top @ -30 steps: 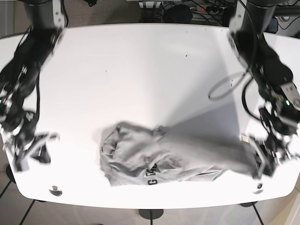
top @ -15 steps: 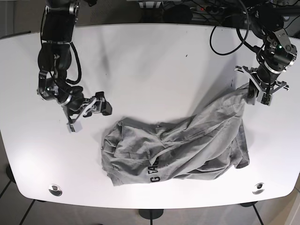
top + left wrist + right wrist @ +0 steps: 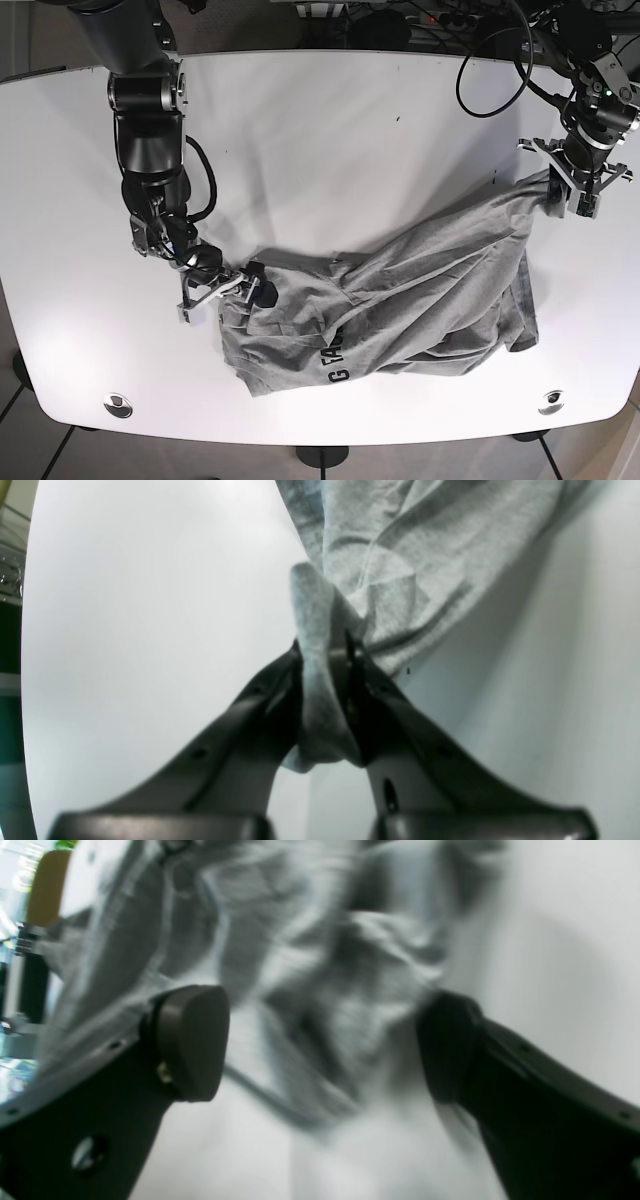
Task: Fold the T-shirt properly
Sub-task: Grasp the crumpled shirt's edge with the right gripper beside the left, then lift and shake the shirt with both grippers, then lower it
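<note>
A crumpled grey T-shirt [image 3: 400, 300] with dark lettering lies across the front of the white table [image 3: 320, 130]. My left gripper [image 3: 572, 196] is at the right of the base view, shut on a fold of the T-shirt [image 3: 320, 680], lifting that corner toward the table's right edge. The left gripper [image 3: 325, 660] pinches the cloth between its dark fingers [image 3: 270, 695]. My right gripper [image 3: 225, 290] sits at the shirt's left edge, low over the table. In the right wrist view the right gripper [image 3: 320, 1040] is open, blurred grey T-shirt [image 3: 300, 965] cloth lying between its pads [image 3: 192, 1040].
Two round metal fittings [image 3: 118, 405] [image 3: 551, 402] sit near the table's front corners. Cables [image 3: 490, 70] hang by the back right edge. A small dark speck [image 3: 397, 118] marks the tabletop.
The right gripper has moved down and right from open table to the shirt's left edge. The left gripper, still holding the shirt's corner, has moved well down and across, stretching the cloth toward the right edge.
</note>
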{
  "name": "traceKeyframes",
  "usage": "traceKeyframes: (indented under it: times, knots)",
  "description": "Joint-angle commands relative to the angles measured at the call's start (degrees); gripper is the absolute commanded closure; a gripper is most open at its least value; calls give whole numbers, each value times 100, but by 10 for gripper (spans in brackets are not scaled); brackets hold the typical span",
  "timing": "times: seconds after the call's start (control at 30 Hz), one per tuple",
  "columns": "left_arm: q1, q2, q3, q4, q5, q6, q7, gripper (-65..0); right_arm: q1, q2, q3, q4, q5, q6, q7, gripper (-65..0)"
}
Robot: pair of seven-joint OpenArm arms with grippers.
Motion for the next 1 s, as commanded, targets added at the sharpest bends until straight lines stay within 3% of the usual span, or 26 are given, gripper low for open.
traceKeyframes:
  times: [0.03, 0.13, 0.2, 0.27, 0.33, 0.43, 0.5, 0.6, 0.73, 0.83, 1.0]
  knots:
    - [8, -93, -34, 116, -46, 14, -126, -10, 83, -74, 2, -53, -6, -48, -57, -549]
    - [61, -93, -104, 116, -46, 14, -126, -10, 83, -92, 2, -53, -6, -48, 49, -403]
    - [61, -93, -104, 116, -46, 14, -126, -10, 74, -92, 2, -53, -6, -48, 163, -244]
    - [61, -93, -104, 108, -46, 14, -126, -10, 74, -57, 2, -26, -6, -48, 163, -22]
    - [61, -93, -104, 108, -46, 14, -126, -10, 56, -30, 19, 53, 2, -48, 146, -32]
    - [44, -93, -104, 116, -72, 14, -126, -10, -366, 242, 72, 915, 55, -48, -189, -16]
    - [26, -93, -104, 116, -81, 14, -126, -10, -823, 365, 389, 1758, 46, -101, -540, -16]
    - [17, -58, -51, 116, -81, 14, -126, -10, -2018, 629, 1057, 3596, 38, -329, -1323, -16]
    - [26, -58, 1, 99, -37, 14, -126, -10, -3214, 734, 1830, 5117, 11, -329, -1876, -17]
    - [-79, -58, 582, 46, -37, 14, -161, -10, -3592, 734, 2094, 6031, 2, -329, -2140, -17]
    - [-1759, -84, 1540, -815, 15, 14, -144, -10, -2704, 734, 2024, 5899, -77, -338, -2210, -17]
